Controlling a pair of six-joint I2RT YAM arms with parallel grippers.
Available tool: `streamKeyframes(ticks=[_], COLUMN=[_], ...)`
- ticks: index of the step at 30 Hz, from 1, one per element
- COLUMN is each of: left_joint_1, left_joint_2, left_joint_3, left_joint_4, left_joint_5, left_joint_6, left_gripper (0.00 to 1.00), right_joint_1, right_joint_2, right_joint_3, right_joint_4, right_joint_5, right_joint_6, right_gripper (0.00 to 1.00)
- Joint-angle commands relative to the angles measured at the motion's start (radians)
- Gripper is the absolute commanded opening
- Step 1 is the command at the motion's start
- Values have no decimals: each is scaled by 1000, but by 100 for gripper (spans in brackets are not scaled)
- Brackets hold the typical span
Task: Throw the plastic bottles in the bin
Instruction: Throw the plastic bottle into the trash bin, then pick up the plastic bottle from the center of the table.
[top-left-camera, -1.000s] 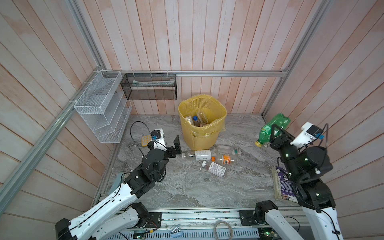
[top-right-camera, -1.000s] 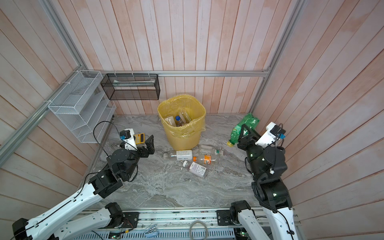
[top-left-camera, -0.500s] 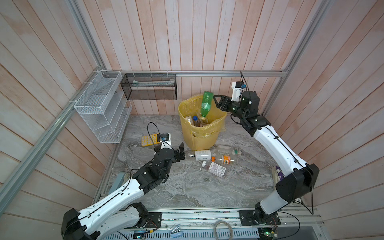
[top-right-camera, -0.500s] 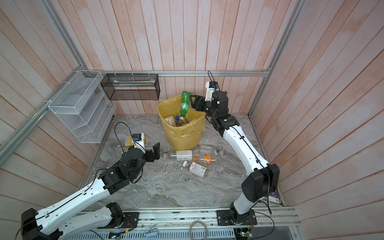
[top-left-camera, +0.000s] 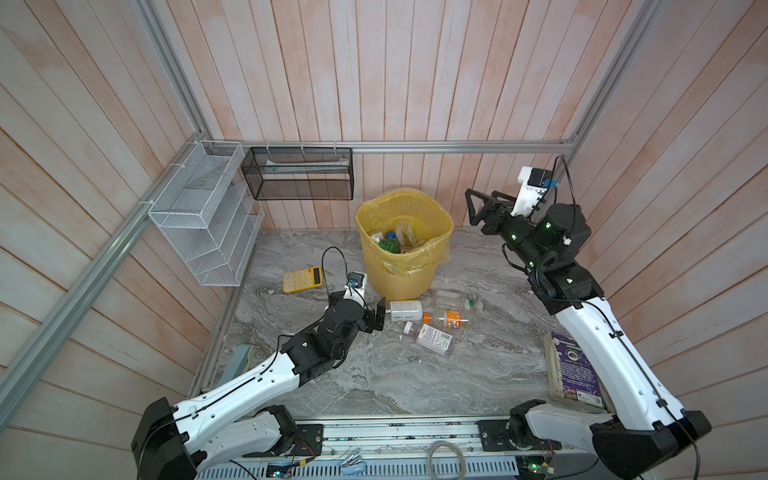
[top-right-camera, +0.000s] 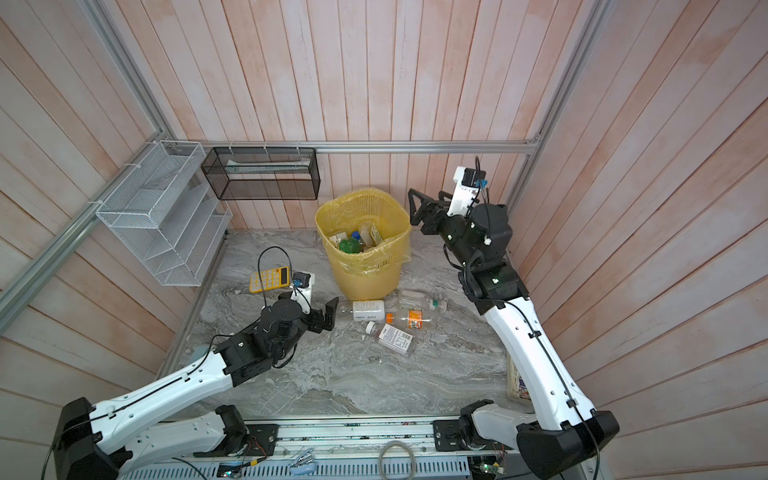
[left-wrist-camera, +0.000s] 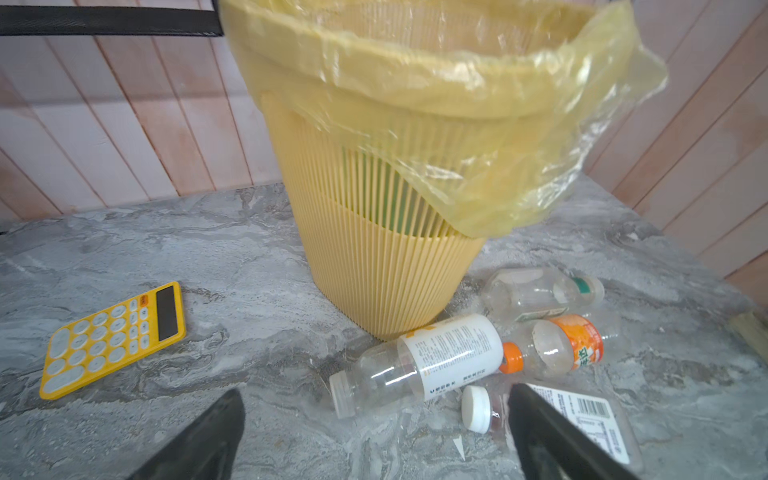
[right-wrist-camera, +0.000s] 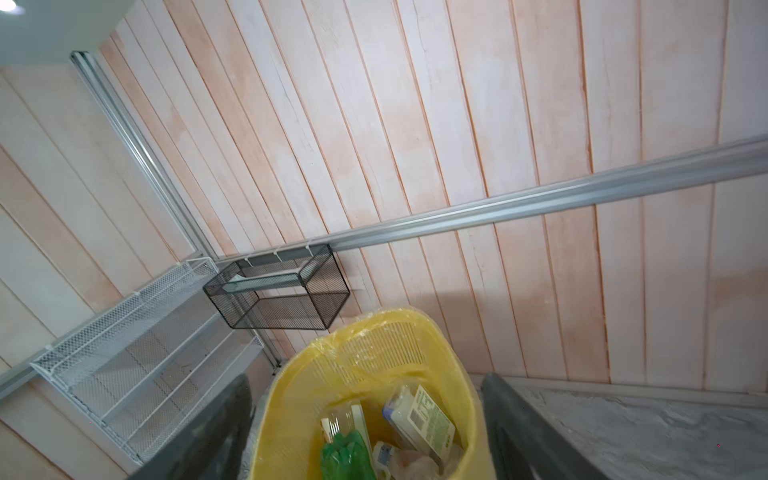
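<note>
The yellow bin (top-left-camera: 399, 278) (top-right-camera: 365, 278) stands at the back of the floor, and a green bottle (top-left-camera: 388, 246) (right-wrist-camera: 345, 457) lies inside among other bottles. Several plastic bottles lie in front of it: a white-labelled one (top-left-camera: 405, 309) (left-wrist-camera: 436, 353), an orange-capped one (top-left-camera: 449, 319) (left-wrist-camera: 557, 345), a clear one (top-left-camera: 457, 298) and a white-capped one (top-left-camera: 430, 338). My left gripper (top-left-camera: 379, 318) (left-wrist-camera: 374, 399) is open and still well above the floor, back from the white-labelled bottle. My right gripper (top-left-camera: 473, 210) (right-wrist-camera: 368, 378) hangs open and empty, above and right of the bin's rim.
A yellow calculator (top-left-camera: 302, 279) lies on the floor left of the bin. A white mesh rack (top-left-camera: 203, 224) and a black mesh rack (top-left-camera: 299, 174) hang on the walls. A purple book (top-left-camera: 573, 370) lies by the right wall.
The right arm swung the green bottle over the bin and let it go; it now lies inside, and the gripper has drawn back rightwards. The left gripper has moved closer to the floor bottles.
</note>
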Motion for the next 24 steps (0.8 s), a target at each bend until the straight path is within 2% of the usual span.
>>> streamKeyframes(ticks=[1, 8, 13, 17, 20, 24], left_joint_1=[-3, -1, -17, -23, -24, -23], left_joint_2=[73, 203, 246, 229, 194, 158], left_joint_3=[-25, -52, -54, -101, -158, -201], left_joint_4=[65, 188, 194, 235, 298, 298], left_joint_5=[86, 151, 176, 162, 159, 98], left_joint_6=[92, 150, 163, 39, -37, -145], left_gripper=[100, 100, 100, 100, 100, 100], right_joint_1=[-23, -70, -77, -56, -3, 54], right_joint_2=[-30, -192, -269, -299, -285, -223], right_joint_3=[-181, -521, -683, -801, -864, -885], right_joint_4=[-11, -28, -61, -71, -53, -23], right_joint_5=[49, 102, 45, -53, -62, -63], right_joint_6=[-20, -20, -30, -38, -48, -83], right_gripper=[87, 88, 86, 81, 80, 82])
